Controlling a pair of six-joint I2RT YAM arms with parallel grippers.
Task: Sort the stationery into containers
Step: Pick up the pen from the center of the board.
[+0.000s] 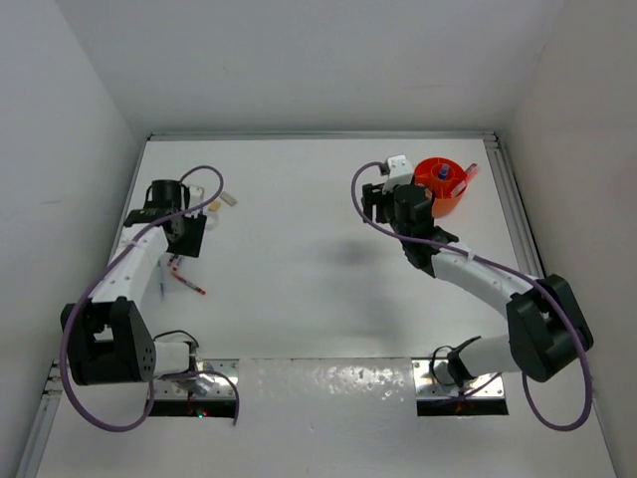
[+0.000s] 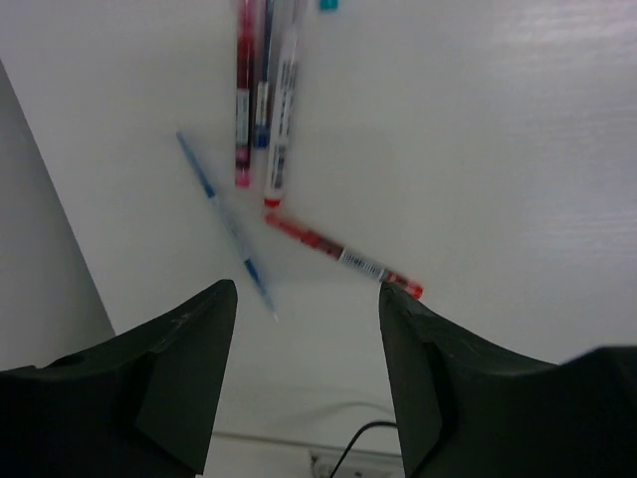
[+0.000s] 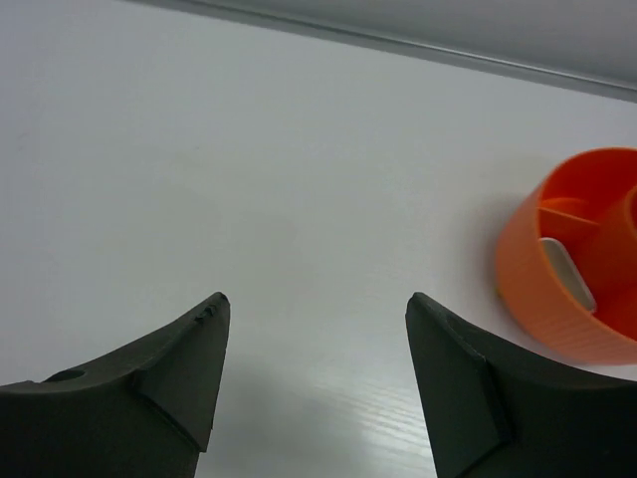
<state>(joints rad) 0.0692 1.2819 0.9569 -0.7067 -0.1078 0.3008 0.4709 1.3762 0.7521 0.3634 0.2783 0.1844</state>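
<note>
pens are seen lying on the counter ahead of the left tool, close to the left wall. three are laid side by side: a red pen, a blue pen & a clear pen. a thin blue refill is angled beside them. a 2nd red pen is slanted across nearer the tool, one end just by a fingertip. left tool is held released over the counter, fingers apart, nothing btwn them. right tool is likewise released & empty over bare counter, w/ the tub just to its right. a white item is seen in one tub compartment; its kind can't be told. in the top view the tub is set near the far right corner, w/ pink pens & a blue-capped item stood in it. a small pale block is seen just beyond the left tool.
</note>
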